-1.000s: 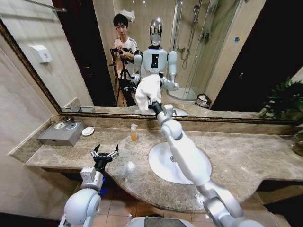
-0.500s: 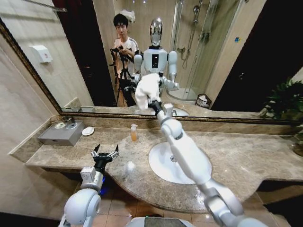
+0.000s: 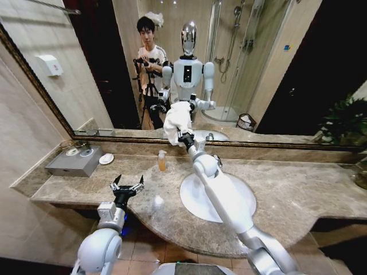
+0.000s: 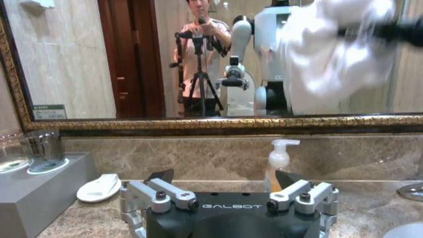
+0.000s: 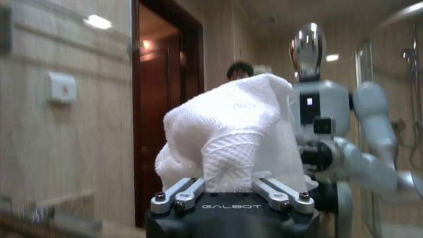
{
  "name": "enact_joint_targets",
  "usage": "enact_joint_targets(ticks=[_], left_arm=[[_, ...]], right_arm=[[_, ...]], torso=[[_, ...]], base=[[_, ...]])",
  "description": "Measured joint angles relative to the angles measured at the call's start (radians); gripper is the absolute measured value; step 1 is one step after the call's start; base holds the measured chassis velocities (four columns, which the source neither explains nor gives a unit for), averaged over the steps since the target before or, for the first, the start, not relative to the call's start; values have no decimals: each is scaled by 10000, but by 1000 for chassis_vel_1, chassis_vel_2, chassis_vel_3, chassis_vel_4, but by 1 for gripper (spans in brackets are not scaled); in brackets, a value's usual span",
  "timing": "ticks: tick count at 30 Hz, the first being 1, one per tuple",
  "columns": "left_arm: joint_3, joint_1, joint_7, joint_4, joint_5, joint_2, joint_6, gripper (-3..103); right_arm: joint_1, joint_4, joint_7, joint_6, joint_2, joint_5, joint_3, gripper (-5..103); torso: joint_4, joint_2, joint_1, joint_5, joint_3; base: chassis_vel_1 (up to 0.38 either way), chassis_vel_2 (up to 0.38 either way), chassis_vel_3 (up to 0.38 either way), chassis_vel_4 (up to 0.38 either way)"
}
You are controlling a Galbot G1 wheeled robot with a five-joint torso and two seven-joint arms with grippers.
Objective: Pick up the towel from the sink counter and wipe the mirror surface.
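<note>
Nubbly white cloth towel (image 5: 231,134) against glossy mirror (image 3: 275,69); polished marble sink counter (image 3: 298,189).

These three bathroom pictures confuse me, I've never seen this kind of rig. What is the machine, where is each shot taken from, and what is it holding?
It is a wheeled robot with two arms. The wide picture comes from its head; the other two come from cameras on its wrists. The right gripper is shut on the towel, a white cloth raised against the mirror. The left gripper hangs open and idle over the sink counter. On that counter stand a soap bottle, a white dish and a grey tray. The robot in the glass is its own reflection.
</note>
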Motion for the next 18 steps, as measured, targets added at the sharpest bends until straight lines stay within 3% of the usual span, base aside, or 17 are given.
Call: enact_joint_targets(ticks=[8, 18], left_arm=[[0, 0, 0, 0, 0, 0, 0, 100], [0, 0, 0, 0, 0, 0, 0, 100]], right_arm=[[802, 618, 334, -384, -416, 844, 416, 10], [-345, 167, -69, -124, -320, 267, 285, 10]], torso=[[-3, 0, 0, 0, 0], [0, 0, 0, -1, 0]], base=[[0, 0, 0, 0], [0, 0, 0, 0]])
